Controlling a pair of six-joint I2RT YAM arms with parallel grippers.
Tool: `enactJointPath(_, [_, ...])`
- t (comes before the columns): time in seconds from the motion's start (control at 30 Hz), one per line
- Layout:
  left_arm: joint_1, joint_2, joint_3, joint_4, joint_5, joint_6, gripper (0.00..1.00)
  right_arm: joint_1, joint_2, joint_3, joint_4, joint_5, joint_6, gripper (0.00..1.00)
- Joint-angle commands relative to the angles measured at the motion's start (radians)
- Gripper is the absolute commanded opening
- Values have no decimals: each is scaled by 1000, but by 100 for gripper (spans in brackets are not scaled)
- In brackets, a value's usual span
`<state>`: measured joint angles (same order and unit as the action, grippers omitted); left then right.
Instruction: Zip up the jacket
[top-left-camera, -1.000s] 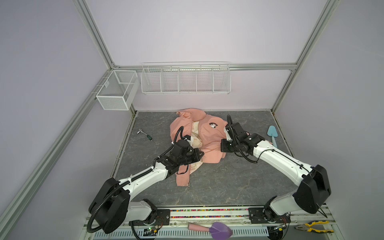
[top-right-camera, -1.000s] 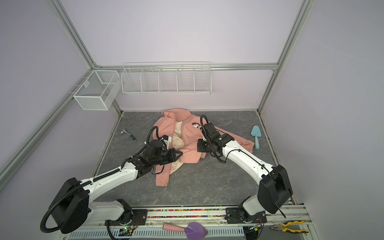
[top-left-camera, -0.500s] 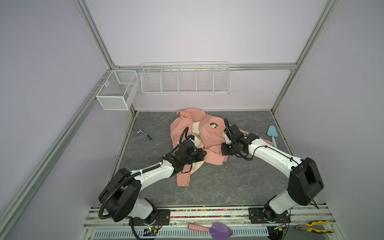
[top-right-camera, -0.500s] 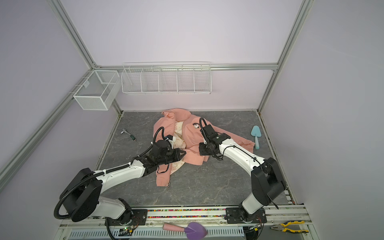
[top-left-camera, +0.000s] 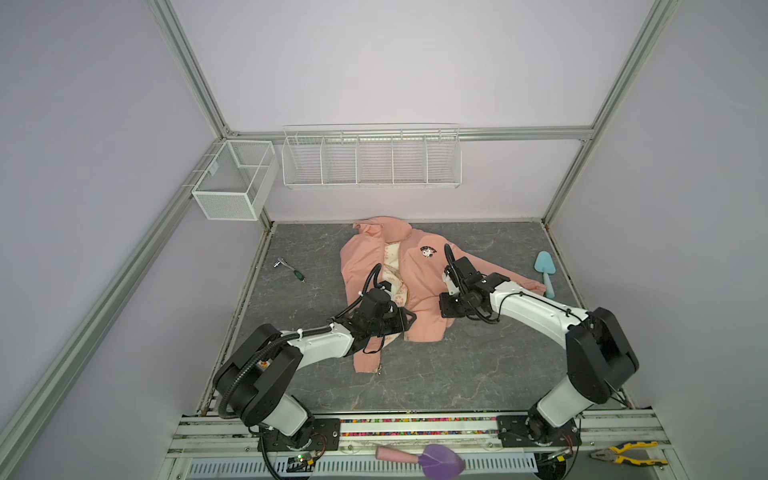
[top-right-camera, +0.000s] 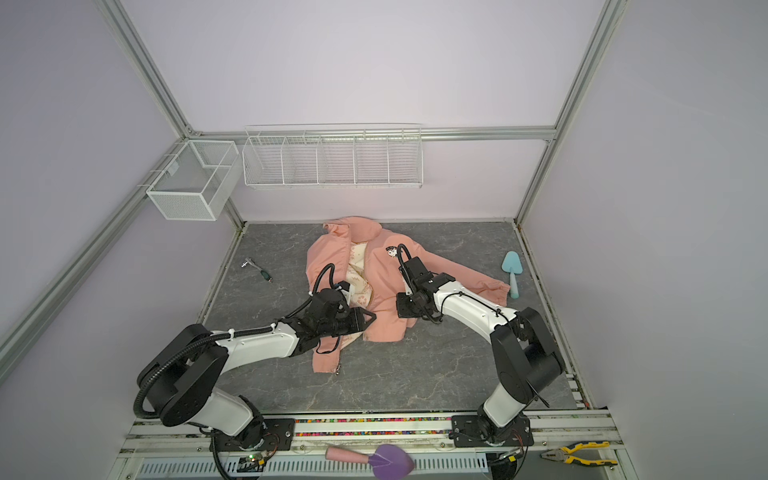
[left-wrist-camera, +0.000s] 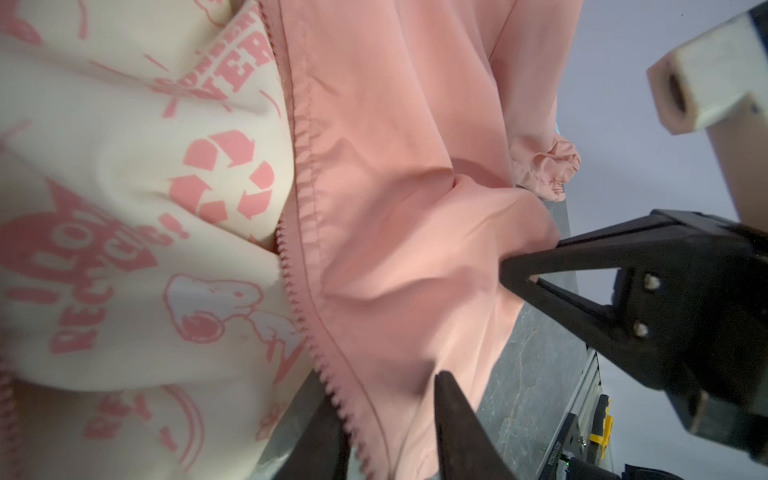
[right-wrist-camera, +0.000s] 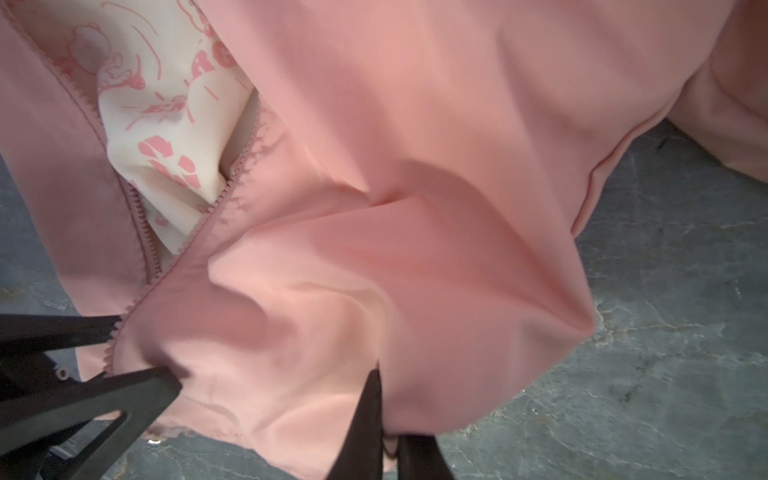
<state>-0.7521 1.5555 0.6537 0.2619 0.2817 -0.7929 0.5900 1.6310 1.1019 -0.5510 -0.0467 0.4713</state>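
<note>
the jacket (top-left-camera: 419, 291) lies face up on the grey table (top-left-camera: 478, 374), toward the back middle, hood end to the rear wall. its front is unzipped, so the cream lining (top-left-camera: 392, 270) shows between the two panels.

in both top views the arms cover much of it. the left arm lies over the lower part of one panel. the right arm crosses a sleeve, and most of the sleeve shows behind it, out to the gathered cuff (top-left-camera: 536, 286).

the right gripper (right-wrist-camera: 386, 424) hides its fingertips behind its own body in the top views. its wrist view shows the jaws closed tight on a pinch of pink cloth near the hem, drawn up into a ridge.

the left gripper (left-wrist-camera: 386, 415) stands narrowly apart. the toothed zip edge (left-wrist-camera: 303, 232) runs loose between its fingers, not squeezed.

a small metal bit (top-left-camera: 379, 370) at the bottom corner of the near panel is too tiny to name.

the chest badge (top-left-camera: 428, 251) carries a cartoon and an arc of letters too small to read. the lining's pink print shows recycling arrows (left-wrist-camera: 224, 174) and a cartoon dog. the tilted letters "lov" and "rec" can be read, with a "!" nearby, and "ver" is cut off at a fold. the rest is lost in creases and blur.
</note>
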Motion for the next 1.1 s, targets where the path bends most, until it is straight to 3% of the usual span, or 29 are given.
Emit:
enactJointPath(0.0, [3, 22, 12, 57, 42, -9, 36, -4, -10, -34, 20, -6, 7, 9])
enactJointPath(0.27, [14, 44, 27, 60, 80, -4, 36, -4, -31, -57, 25, 5, 5, 9])
enactJointPath(0.37, [14, 61, 27, 80, 100, -9, 29, -3, -37, -57, 24, 5, 7, 10])
enactJointPath(0.5, [14, 56, 24, 82, 108, -8, 10, -5, -64, -65, 25, 2, 19, 14])
enactJointPath(0.63, [14, 40, 26, 63, 104, -3, 4, -5, -153, -109, 46, -5, 49, 31])
enactJointPath(0.77, [14, 26, 23, 47, 99, 4, 0, -1, -308, -194, 96, 0, 95, 66])
enactJointPath(0.93, [15, 10, 33, 19, 95, 23, 0, 2, -510, -262, 71, 94, 119, 97])
enactJointPath(0.97, [15, 6, 38, 10, 93, 31, 0, 2, -556, -271, 59, 126, 125, 99])
enactJointPath(1.0, [15, 2, 41, 1, 87, 39, 0, 1, -592, -275, 50, 156, 132, 90])
enactJointPath(1.07, [15, -10, 50, -18, 71, 60, 0, 0, -652, -276, 22, 228, 153, 88])
